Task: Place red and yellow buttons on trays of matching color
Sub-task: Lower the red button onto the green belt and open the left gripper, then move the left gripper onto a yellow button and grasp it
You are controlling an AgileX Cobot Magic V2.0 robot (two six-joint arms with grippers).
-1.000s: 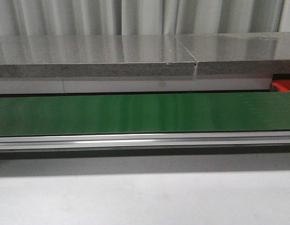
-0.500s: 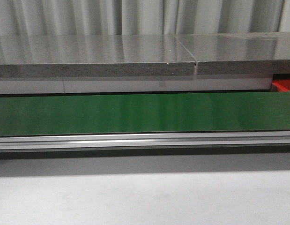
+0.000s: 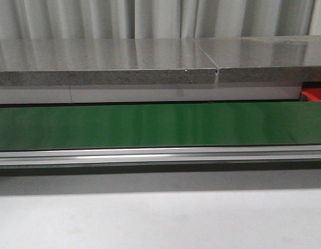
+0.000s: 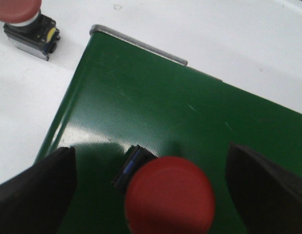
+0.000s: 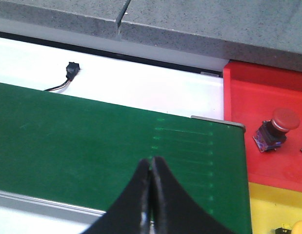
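The green belt [image 3: 160, 126] runs across the front view below a grey stone shelf [image 3: 103, 62]. The red tray [image 5: 268, 122] holds two red buttons, one partly out of view; the yellow tray [image 5: 272, 209] adjoins it. The left gripper [image 4: 151, 195] stands spread around another red button [image 4: 165, 197] lying on the belt. The right gripper [image 5: 151, 170] hangs pressed together, empty. No lettering is legible.

belt [image 3: 160, 126] green | button [image 4: 169, 196] red | trays: red [image 5: 258, 92], yellow [image 5: 268, 202]
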